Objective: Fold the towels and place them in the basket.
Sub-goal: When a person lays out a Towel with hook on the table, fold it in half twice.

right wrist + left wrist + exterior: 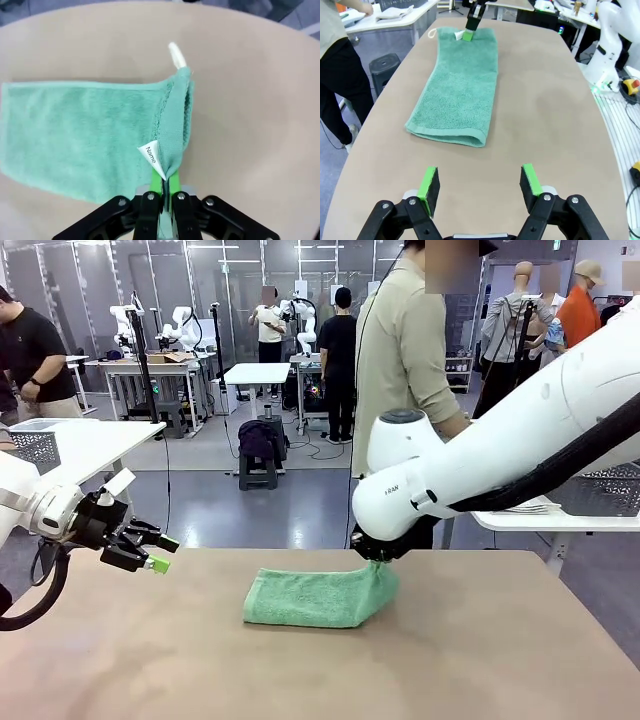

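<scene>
Towel (305, 600), mint green, lies on table (480, 660), folded once. Our right gripper (163, 181) pinches its short end, slightly raised; we should carry it level over opposite end, edges matched. Left gripper (480, 182) gapes, idle.

1. We see a lab, in a large open hall with a smooth grey floor (230, 510).
2. We count several white work tables (257, 373) standing farther back, with people (338, 350) busy near them.
3. We notice loose cables (310, 450) on the floor, and a red and yellow button box (626, 86) beside our table (450, 660).
</scene>
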{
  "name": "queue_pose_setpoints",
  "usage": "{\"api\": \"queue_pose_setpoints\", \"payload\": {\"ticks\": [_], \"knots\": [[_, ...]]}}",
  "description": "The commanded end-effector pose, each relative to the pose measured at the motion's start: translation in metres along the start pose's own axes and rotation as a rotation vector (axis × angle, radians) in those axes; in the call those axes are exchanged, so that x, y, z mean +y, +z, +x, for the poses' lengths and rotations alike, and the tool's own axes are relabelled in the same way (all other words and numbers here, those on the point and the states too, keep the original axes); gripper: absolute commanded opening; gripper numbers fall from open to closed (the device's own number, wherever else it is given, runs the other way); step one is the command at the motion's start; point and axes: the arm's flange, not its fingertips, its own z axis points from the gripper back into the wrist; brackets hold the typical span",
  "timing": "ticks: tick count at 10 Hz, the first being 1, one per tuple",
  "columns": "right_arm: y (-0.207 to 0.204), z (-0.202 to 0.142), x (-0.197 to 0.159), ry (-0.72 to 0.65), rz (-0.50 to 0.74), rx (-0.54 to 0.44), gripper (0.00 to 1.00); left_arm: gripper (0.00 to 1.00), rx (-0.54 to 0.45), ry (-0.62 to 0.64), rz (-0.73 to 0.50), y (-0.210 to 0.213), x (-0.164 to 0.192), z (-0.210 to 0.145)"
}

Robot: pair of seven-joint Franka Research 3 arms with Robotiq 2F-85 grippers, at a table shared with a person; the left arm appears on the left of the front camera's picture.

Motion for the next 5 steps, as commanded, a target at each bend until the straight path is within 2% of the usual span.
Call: {"api": "queue_pose_setpoints", "payload": {"ticks": [1, 5], "knots": [[0.017, -0.004, 0.041, 0.008, -0.055, -0.017, 0.0, 0.82, 0.0, -0.002, 0.001, 0.001, 0.0, 0.0], [0.029, -0.013, 0.129, 0.003, -0.046, 0.006, 0.0, 0.82, 0.0, -0.002, 0.001, 0.001, 0.0, 0.0]]}}
